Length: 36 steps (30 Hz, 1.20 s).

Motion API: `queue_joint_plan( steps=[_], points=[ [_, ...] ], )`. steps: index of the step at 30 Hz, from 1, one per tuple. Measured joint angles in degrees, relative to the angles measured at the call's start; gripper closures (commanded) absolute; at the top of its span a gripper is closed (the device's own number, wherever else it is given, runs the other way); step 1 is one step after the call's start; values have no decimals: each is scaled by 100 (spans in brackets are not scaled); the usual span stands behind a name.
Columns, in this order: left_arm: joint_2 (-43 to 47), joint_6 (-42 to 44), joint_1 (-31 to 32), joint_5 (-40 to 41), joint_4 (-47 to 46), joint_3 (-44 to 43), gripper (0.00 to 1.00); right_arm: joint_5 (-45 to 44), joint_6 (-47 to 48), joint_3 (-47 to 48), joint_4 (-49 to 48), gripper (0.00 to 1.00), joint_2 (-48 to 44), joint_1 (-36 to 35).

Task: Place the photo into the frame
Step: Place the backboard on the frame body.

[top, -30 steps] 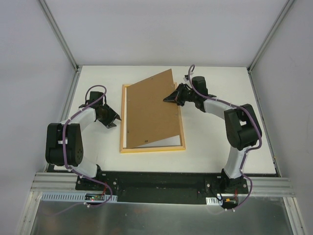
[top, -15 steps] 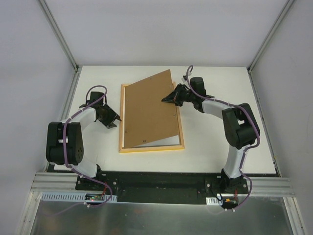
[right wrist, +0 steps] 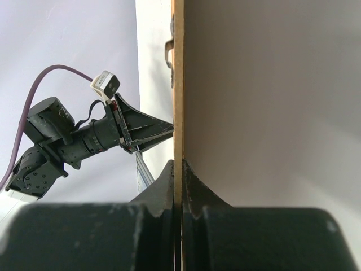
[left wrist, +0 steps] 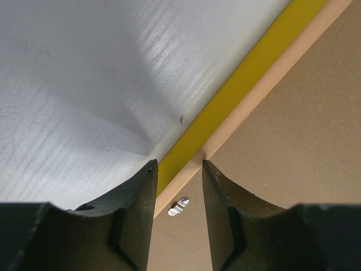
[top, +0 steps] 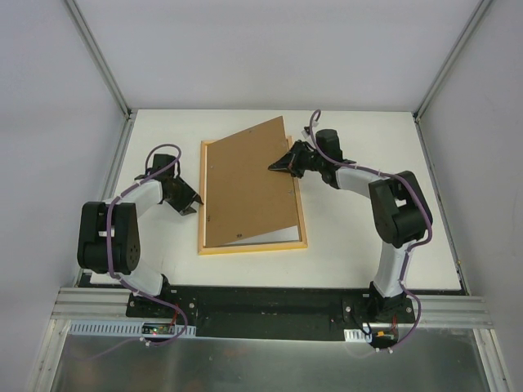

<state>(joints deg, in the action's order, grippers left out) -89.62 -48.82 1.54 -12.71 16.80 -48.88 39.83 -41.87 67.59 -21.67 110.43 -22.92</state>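
Fingers of the left arm (left wrist: 135,214), parted, have edged up to the thin yellow wooden frame (left wrist: 225,104), probably to brace it. Meanwhile the right fingers (right wrist: 163,192) stay clenched on the tilted brown hardboard panel (right wrist: 271,101).

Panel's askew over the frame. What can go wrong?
1. The backing panel, pinched by the right tool, lies rotated across the frame; lowered so, its corners likely land on rails.
2. Twisting it straight could drag the photo underneath.
3. The left tool straddling the rail may nudge the frame.
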Motion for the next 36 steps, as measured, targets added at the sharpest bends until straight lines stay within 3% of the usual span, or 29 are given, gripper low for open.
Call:
queue_joint_plan(
  steps=[17,36],
  points=[
    [-118,-94,39,136,-162,4,86,2,-76,-90,-264,100,98,-17],
    [-188,-92,68,153,-155,-81,91,-149,407,319,356,99,273,-31]
  ],
)
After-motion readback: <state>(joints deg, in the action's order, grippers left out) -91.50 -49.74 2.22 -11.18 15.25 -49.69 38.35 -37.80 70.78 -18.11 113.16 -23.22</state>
